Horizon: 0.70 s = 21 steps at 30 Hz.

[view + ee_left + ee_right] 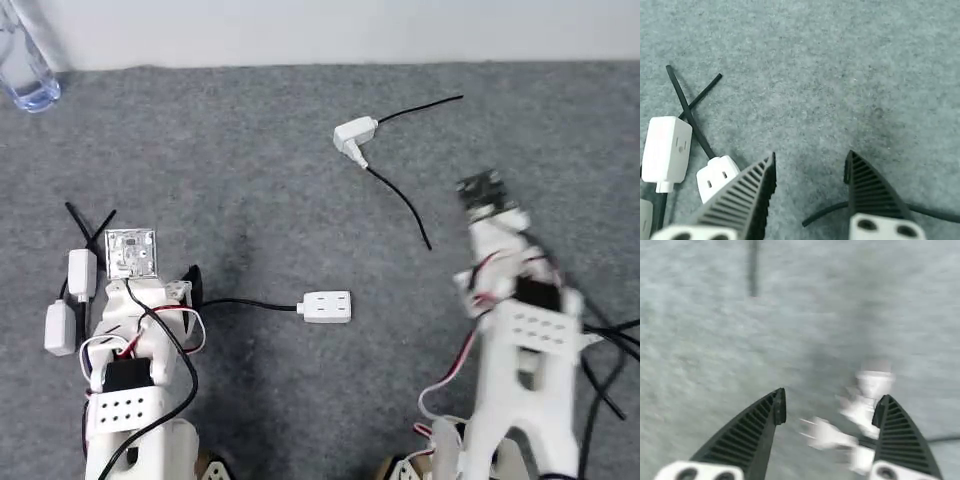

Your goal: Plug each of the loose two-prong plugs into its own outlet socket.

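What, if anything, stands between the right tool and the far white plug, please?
Nothing visible: bare mat separates the open right tool from the plug. A thin black cord lies flat beside that path.

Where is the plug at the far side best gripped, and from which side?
Probably the white body of the plug, across its narrow width, from above: it is already plugged into a white outlet block, with the cable leaving the other end. The right gripper is open and faces it.

Grey carpet, white wall.
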Each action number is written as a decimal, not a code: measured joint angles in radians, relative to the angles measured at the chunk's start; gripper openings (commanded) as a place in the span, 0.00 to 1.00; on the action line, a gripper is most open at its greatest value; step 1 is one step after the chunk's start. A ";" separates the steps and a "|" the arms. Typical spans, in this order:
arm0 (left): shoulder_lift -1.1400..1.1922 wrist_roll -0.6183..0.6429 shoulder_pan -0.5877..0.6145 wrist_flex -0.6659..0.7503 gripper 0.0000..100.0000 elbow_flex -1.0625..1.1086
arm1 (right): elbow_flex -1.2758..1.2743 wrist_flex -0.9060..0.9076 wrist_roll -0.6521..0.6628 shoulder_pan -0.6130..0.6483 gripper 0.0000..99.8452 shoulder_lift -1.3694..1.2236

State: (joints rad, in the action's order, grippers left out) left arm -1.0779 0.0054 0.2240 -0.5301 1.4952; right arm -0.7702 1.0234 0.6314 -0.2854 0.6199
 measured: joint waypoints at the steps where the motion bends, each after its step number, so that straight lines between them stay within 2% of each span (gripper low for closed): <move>1: 0.000 0.000 0.000 0.000 0.21 0.000 | 0.068 0.046 0.048 -0.032 0.28 0.000; 5: 0.000 0.000 0.000 0.000 0.21 0.000 | 0.258 0.169 0.249 -0.144 0.28 0.000; 13: 0.000 -0.003 0.000 0.003 0.21 0.008 | 0.295 0.221 0.601 -0.339 0.28 0.000; 18: -0.003 -0.041 -0.037 0.038 0.21 0.037 | 0.224 0.281 0.882 -0.362 0.28 0.000; 21: -0.003 -0.058 -0.043 0.040 0.21 0.040 | 0.175 0.264 0.928 -0.342 0.28 0.000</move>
State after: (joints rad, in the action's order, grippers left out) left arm -1.0810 -0.0529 0.1811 -0.4902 1.5351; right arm -0.5953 1.2873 1.5597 -0.6276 0.6199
